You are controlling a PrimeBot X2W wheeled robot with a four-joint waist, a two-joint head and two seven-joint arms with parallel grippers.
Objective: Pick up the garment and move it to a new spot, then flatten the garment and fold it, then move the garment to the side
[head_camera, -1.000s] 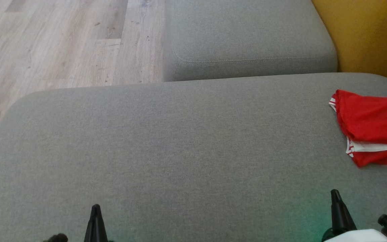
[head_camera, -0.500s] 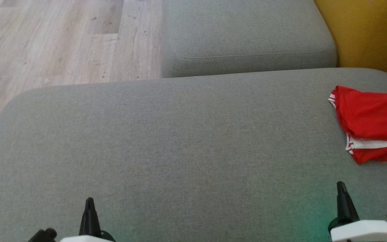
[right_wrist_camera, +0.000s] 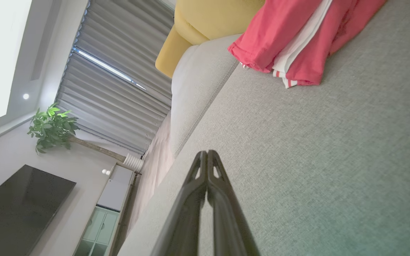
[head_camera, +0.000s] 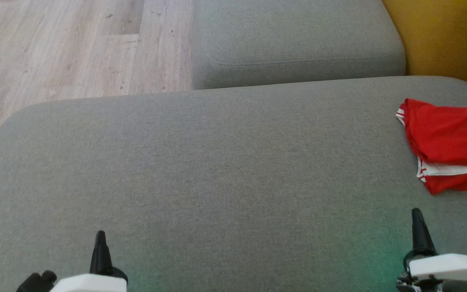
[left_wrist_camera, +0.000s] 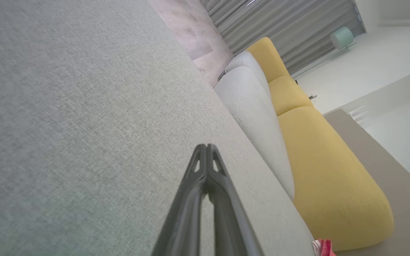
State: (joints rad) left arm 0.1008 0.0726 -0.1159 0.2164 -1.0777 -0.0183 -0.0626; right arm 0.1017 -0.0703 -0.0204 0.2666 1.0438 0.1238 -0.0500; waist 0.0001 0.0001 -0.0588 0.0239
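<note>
The garment [head_camera: 450, 140] is red with white stripes and lies folded at the right edge of the grey sofa seat [head_camera: 217, 170], cut off by the head view's border. It also shows at the top of the right wrist view as a red and white garment [right_wrist_camera: 297, 39], and as a small red corner of the garment [left_wrist_camera: 324, 248] in the left wrist view. My left gripper [head_camera: 100, 237] hovers over the seat's near left part, shut and empty. My right gripper [head_camera: 416, 215] is shut and empty too, a short way in front of the garment.
A second grey cushion [head_camera: 294, 36] adjoins the seat at the back. A yellow sofa section [head_camera: 448, 36] stands at the far right. Wooden floor [head_camera: 63, 48] lies beyond the seat's left edge. A plant [right_wrist_camera: 50, 126] and a dark screen [right_wrist_camera: 16, 209] stand across the room.
The head camera has tilted, so the sofa and garment sit slightly higher in the picture. Both grippers show further into view, with their white wrists now visible.
</note>
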